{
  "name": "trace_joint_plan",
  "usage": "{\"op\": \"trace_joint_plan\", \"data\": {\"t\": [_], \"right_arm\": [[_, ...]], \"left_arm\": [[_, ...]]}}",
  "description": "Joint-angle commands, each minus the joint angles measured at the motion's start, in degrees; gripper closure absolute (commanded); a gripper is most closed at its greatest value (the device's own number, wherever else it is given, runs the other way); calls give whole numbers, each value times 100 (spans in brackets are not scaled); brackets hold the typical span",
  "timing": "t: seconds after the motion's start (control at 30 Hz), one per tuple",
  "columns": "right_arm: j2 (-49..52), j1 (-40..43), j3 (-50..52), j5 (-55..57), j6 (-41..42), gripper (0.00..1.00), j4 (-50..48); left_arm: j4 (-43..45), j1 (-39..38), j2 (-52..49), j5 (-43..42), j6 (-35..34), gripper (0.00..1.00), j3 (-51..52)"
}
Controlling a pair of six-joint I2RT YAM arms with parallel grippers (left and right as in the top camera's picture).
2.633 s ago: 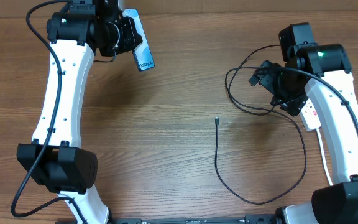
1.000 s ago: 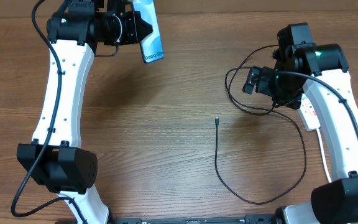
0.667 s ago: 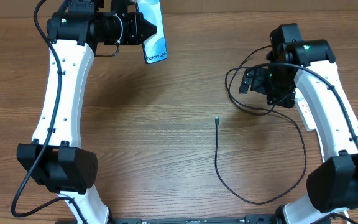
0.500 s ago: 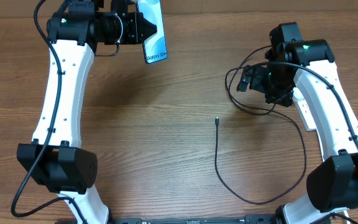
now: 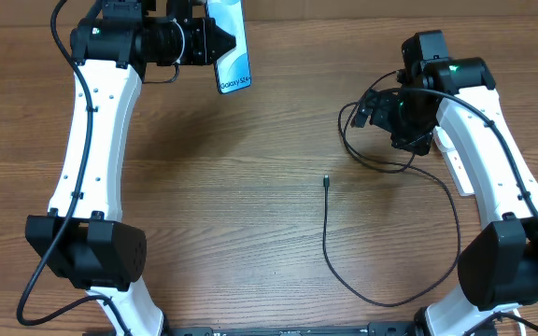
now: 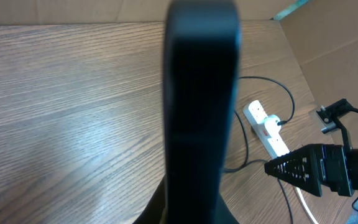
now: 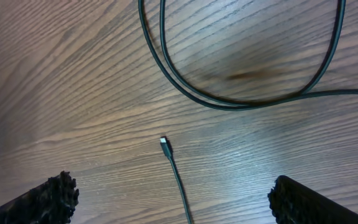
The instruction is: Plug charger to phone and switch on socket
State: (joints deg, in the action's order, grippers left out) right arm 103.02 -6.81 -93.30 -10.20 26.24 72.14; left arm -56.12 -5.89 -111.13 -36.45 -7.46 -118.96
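My left gripper point(image 5: 215, 42) is shut on the phone point(image 5: 233, 49) and holds it raised at the far left, its blue-white screen showing from overhead. In the left wrist view point(image 6: 194, 208) only the phone's dark edge point(image 6: 201, 93) shows. The charger cable point(image 5: 395, 301) loops over the table, with its connector tip point(image 5: 326, 181) lying free mid-table. My right gripper point(image 5: 370, 107) is open and empty above the cable's far loops. In the right wrist view point(image 7: 179, 199) the tip point(image 7: 164, 142) lies on the wood between my open fingers, with cable loops point(image 7: 229, 101) beyond. The socket strip point(image 5: 460, 179) lies partly under my right arm.
The white power strip with its plug adapter also shows in the left wrist view point(image 6: 266, 124), with the black cable point(image 6: 247, 146) running by it. The table is brown wood point(image 5: 204, 215). A cardboard wall point(image 6: 328, 37) stands at the far edge.
My left gripper lifted the phone and carried it right, then held still. My right arm swung left and towards the far side, over the cable loops. The cable has not moved.
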Motion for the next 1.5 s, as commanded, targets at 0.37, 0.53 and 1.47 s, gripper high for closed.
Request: {"op": "trace_joint_plan", "data": {"t": [0.37, 0.53, 1.47], "right_arm": [[-9, -61, 376, -105, 424, 1, -168], [-9, -66, 699, -177, 420, 1, -313], [892, -1604, 1366, 1099, -101, 5, -717]], "left_arm": [[-367, -13, 17, -37, 175, 96, -76], [-393, -13, 13, 219, 173, 96, -76], [-566, -13, 13, 256, 385, 96, -76]]}}
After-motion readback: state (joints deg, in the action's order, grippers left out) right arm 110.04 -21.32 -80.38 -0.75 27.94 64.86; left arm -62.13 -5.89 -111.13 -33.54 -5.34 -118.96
